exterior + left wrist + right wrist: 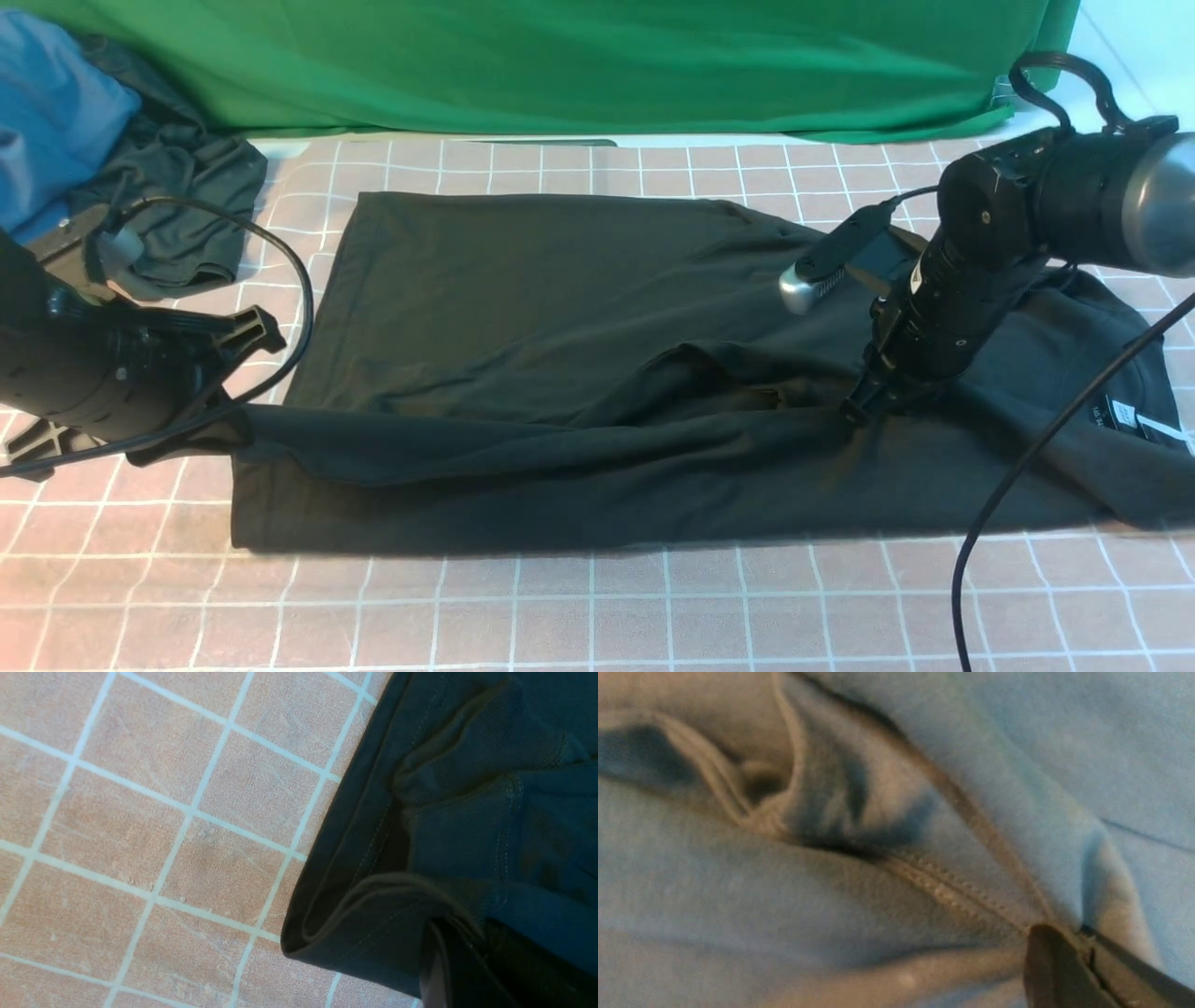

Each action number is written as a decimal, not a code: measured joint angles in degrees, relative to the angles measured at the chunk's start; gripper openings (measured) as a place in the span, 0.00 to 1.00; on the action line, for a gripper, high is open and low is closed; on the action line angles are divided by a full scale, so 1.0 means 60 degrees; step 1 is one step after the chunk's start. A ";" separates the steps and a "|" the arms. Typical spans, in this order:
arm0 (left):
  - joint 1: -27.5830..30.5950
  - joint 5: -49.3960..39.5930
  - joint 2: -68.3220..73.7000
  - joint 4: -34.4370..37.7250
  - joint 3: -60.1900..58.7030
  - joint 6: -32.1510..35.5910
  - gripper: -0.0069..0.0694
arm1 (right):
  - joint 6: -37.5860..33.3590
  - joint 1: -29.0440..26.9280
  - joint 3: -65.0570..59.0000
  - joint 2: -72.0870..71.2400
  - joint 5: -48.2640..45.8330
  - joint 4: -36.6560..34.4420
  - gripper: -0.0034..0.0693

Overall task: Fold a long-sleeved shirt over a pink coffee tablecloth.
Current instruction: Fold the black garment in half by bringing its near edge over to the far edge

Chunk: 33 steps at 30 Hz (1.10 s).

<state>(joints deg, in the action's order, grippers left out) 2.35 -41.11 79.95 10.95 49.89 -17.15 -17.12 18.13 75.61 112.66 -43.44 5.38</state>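
Note:
The black long-sleeved shirt lies flat across the pink coffee tablecloth, its near long edge folded over and its neck label at the right end. My left gripper is shut on the shirt's left end. The left wrist view shows the hem and a ribbed cuff bunched around that gripper, over the pink grid. My right gripper points down onto the shirt near its right end, shut on a stitched seam of the fabric. In the right wrist view its jaws meet on the cloth.
A bright green cloth hangs along the back. A blue garment and a dark grey-green garment are piled at the back left. A black cable runs from the right arm down across the near right.

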 joint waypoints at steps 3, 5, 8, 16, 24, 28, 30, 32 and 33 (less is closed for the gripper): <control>0.0000 -0.0018 -0.0020 0.0000 0.0000 0.0000 0.13 | 0.0085 -0.0009 0.0069 -0.0168 -0.0277 0.0127 0.10; 0.0000 -0.0063 -0.0041 0.0000 0.0000 0.0000 0.13 | 0.0128 -0.0043 0.0076 -0.0376 -0.0378 0.0135 0.10; 0.0000 -0.0163 -0.0140 0.0007 0.0020 0.0000 0.13 | 0.0266 -0.0155 0.0097 -0.0885 -0.0651 0.0171 0.10; 0.0000 -0.1126 -0.0250 0.0168 0.1070 0.0026 0.13 | 0.0314 -0.0428 0.0097 -0.2076 -0.0967 0.0199 0.10; 0.0000 -0.1336 -0.0303 0.0241 0.1325 0.0026 0.13 | -0.0178 -0.0463 0.0100 -0.1696 -0.1010 -0.1294 0.21; 0.0000 -0.1385 -0.0294 0.0241 0.1325 0.0026 0.13 | -0.0224 -0.0463 0.0100 -0.0917 -0.0915 -0.1418 0.47; 0.0000 -0.1393 -0.0294 0.0241 0.1325 0.0026 0.13 | -0.0233 -0.0463 0.0100 -0.0553 -0.0854 -0.1535 0.56; 0.0000 -0.1393 -0.0294 0.0241 0.1325 0.0026 0.13 | -0.0232 -0.0463 0.0100 -0.0387 -0.0769 -0.1678 0.58; 0.0000 -0.1393 -0.0294 0.0241 0.1325 0.0026 0.13 | -0.0232 -0.0463 0.0100 -0.0275 -0.0679 -0.1757 0.58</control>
<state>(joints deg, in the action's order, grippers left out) 2.35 -49.47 78.19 12.40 57.84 -16.99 -18.51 15.35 76.21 111.01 -47.51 -5.16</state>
